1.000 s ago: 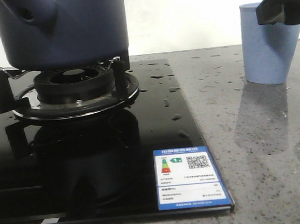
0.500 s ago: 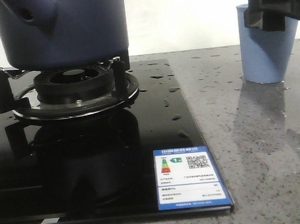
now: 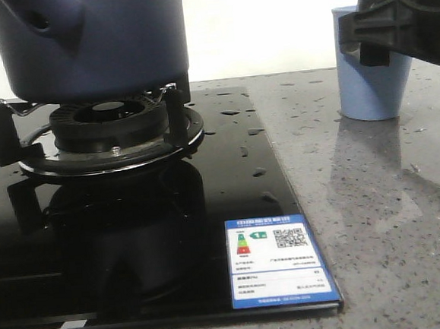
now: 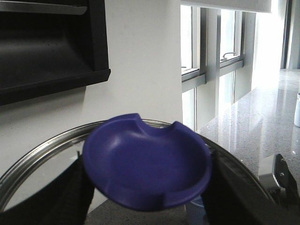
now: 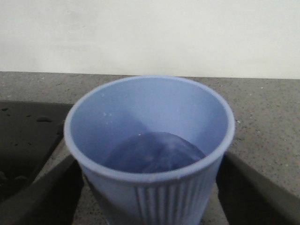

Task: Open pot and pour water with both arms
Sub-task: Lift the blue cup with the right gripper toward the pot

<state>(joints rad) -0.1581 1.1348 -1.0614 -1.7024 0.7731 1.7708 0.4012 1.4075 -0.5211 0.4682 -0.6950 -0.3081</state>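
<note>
A: Navy, matte, straight-sided: pot (image 3: 88, 41) on the burner (image 3: 111, 131), far left of the right gripper (image 3: 392, 25).

B: Right gripper clamped around the pale ribbed cup (image 5: 150, 154), liquid inside. Left gripper (image 4: 145, 187) clenched on a blue dished lid knob (image 4: 147, 168), steel rim behind.

A: Glossy water (image 3: 240, 132) drops across black glass.

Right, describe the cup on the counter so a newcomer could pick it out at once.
Start at the glossy black glass hob where the large dark navy-blue round pot sits on its burner. Go right onto the speckled grey stone counter. There stands the pale blue ribbed plastic cup, the right claw around it. It alone is pale, tapered and open-topped.
</note>
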